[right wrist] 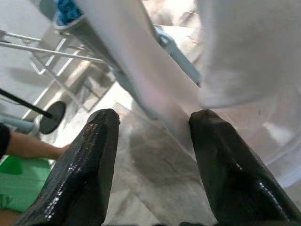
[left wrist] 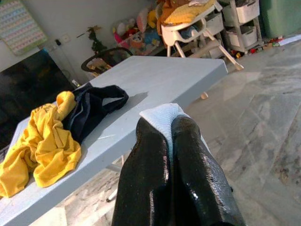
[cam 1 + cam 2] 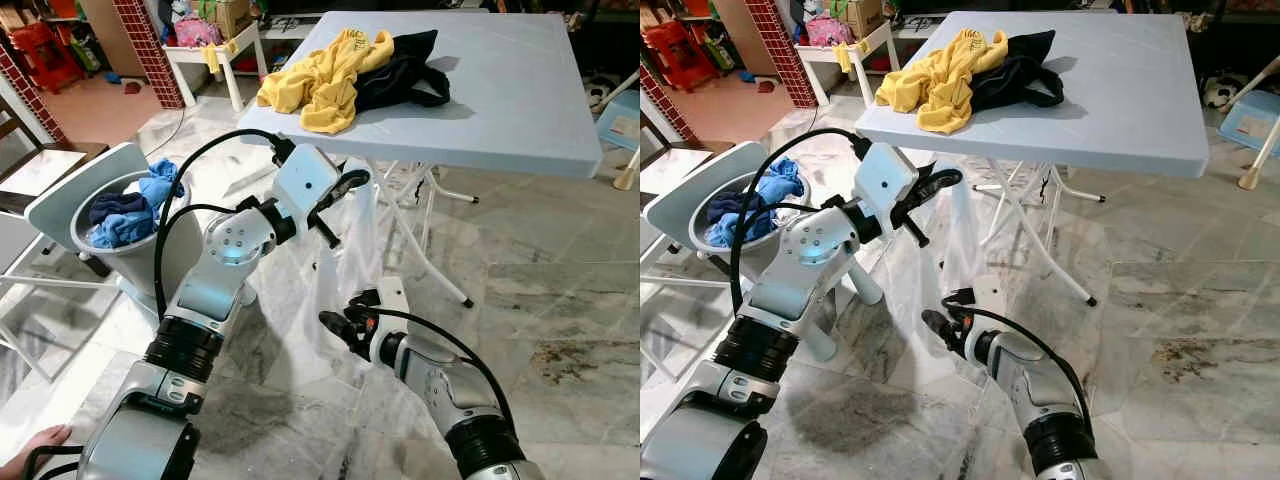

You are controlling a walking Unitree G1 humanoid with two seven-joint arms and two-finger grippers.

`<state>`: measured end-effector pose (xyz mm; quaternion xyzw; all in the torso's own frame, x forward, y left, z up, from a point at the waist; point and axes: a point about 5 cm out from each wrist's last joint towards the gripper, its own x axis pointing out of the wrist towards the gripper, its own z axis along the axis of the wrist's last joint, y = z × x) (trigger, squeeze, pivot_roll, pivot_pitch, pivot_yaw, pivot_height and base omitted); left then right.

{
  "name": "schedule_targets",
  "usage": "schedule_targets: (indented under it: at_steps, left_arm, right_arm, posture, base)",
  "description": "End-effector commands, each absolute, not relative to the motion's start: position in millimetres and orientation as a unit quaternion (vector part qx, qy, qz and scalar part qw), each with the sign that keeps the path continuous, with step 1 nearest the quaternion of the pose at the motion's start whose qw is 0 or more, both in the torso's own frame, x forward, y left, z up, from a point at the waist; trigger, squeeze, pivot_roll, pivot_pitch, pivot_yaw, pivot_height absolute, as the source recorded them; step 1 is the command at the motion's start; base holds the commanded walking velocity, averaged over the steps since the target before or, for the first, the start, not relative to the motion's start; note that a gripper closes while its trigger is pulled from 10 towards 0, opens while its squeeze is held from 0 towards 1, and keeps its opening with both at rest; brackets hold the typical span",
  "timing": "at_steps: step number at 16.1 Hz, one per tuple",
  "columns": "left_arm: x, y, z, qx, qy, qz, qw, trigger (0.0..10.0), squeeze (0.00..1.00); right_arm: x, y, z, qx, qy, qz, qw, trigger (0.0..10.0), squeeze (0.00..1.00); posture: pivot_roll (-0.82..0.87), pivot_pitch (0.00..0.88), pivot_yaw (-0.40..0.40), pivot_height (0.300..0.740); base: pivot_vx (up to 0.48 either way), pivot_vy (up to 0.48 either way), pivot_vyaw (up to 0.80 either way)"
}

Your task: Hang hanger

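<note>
White cloth held below the table edge

Just under the near edge of the table (image 3: 520, 120), a thin, see-through white cloth (image 3: 345, 270) hangs limp. The left gripper (image 3: 345, 190) pinches its top, fingers closed. Lower, the right gripper (image 3: 335, 325) stands parted, empty, beside it.

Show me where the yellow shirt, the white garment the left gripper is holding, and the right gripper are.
yellow shirt (image 3: 318, 75): left eye view, middle of the crumpled fabric on the table.
white garment (image 2: 161, 115): left wrist view, fold pinched between the fingers.
right gripper (image 1: 153, 141): right wrist view, midway between its open fingertips.
</note>
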<state>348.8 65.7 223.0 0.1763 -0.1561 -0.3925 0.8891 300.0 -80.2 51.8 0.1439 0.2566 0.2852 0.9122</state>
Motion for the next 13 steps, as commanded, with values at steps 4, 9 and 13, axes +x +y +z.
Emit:
schedule_targets:
  at_steps: [4,9,13]
  left_arm:
    - [348,68,233,0.163,-0.173,-0.382,0.893,10.0,0.0]
    - [347,68,233,0.162,-0.171,-0.381,0.894,10.0,0.0]
    - [347,71,232,0.166,-0.168,-0.378,0.895,10.0,0.0]
  right_arm:
    - [308,-79,49,0.124,0.252,0.245,0.928,0.0,0.0]
    - [318,-86,51,0.116,0.234,0.192,0.946,0.0,0.0]
    - [322,-100,50,0.109,0.229,0.159,0.954,0.0,0.0]
  posture:
    - [-0.04,0.076,0.104,0.74]
    - [-0.03,0.078,0.101,0.74]
    - [-0.03,0.079,0.101,0.74]
  base:
    - [0.0,0.0,0.0]
    - [0.0,0.0,0.0]
    - [0.0,0.0,0.0]
